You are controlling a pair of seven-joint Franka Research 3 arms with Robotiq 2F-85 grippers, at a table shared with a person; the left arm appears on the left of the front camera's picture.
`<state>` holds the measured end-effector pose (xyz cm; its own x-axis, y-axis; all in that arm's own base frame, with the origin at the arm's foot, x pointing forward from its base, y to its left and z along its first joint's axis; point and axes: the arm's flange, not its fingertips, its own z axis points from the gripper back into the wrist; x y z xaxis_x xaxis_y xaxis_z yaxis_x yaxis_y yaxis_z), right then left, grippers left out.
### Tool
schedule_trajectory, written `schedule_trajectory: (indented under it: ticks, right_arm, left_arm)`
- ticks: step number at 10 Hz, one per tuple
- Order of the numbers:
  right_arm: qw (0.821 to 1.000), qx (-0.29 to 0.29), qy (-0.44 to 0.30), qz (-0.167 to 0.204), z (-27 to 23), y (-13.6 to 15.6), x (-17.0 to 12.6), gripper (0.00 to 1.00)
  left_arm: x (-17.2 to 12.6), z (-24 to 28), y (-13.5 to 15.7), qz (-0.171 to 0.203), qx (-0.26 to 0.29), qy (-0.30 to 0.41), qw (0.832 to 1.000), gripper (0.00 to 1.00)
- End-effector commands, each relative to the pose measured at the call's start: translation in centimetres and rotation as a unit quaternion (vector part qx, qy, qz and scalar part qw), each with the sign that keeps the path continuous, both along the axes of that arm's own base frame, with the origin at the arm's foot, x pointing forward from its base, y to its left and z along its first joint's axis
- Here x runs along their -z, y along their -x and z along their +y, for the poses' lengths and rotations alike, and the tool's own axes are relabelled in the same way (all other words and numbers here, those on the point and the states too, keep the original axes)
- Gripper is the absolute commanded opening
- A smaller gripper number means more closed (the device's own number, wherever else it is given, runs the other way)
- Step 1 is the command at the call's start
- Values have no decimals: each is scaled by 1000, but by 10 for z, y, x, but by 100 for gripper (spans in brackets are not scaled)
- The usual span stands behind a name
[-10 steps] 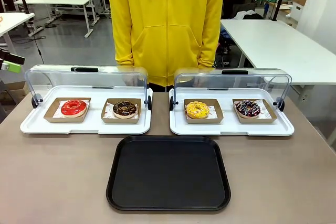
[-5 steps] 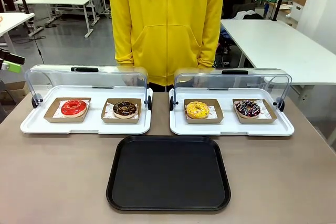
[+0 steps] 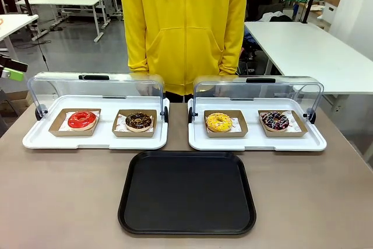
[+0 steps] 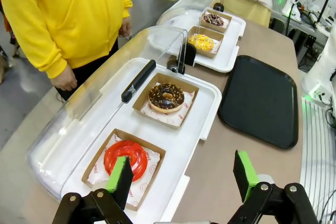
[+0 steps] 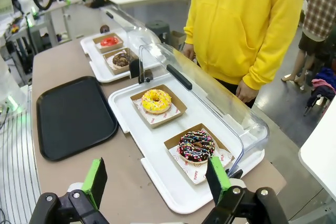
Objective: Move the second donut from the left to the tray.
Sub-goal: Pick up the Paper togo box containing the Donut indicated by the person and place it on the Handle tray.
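The chocolate donut (image 3: 139,121) sits in its card holder (image 3: 120,130) just beyond the tray's (image 3: 186,196) far left corner. It is on a white case (image 3: 93,141) whose clear lid (image 3: 96,86) stands raised on the side away from the tray. Nothing is lifted yet, so the step in hand looks like the reach.

The left jaws hang wide open and empty, out past the tray's left side, with the green pads (image 4: 122,174) well apart. The right jaws are likewise wide open and empty, out past the tray's right side.

The left arm seems the nearer one for this. It should come in from the tray side, where the case is open, and keep below the lid's edge. Taking the holder by two opposite walls, low down, would spare the glaze. The card is thin and may buckle, so a gentle squeeze is wise.

The red donut (image 3: 81,119) lies in the same case, farther from the tray, and the outer finger needs room there. Lift enough to clear the case's rim, carry level, and set down on the tray's bare middle.

A person (image 3: 183,27) stands beyond the cases, hands near the lids, so the reach should stay short of them.
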<state>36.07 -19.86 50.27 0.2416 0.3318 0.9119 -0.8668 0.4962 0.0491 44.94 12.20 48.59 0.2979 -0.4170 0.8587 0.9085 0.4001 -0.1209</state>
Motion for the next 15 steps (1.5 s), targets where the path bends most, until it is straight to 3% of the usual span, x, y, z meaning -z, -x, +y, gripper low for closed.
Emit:
schedule_trajectory:
  ticks: [1, 15]
  right_arm:
    - [1000, -1, -7, -8, 0, -2, -1, 100]
    - [1000, -1, -7, -8, 0, -2, -1, 100]
  left_arm:
    - [-1, -1, 1, 2, 2, -4, 1000, 100]
    - [-1, -1, 1, 2, 2, -4, 1000, 100]
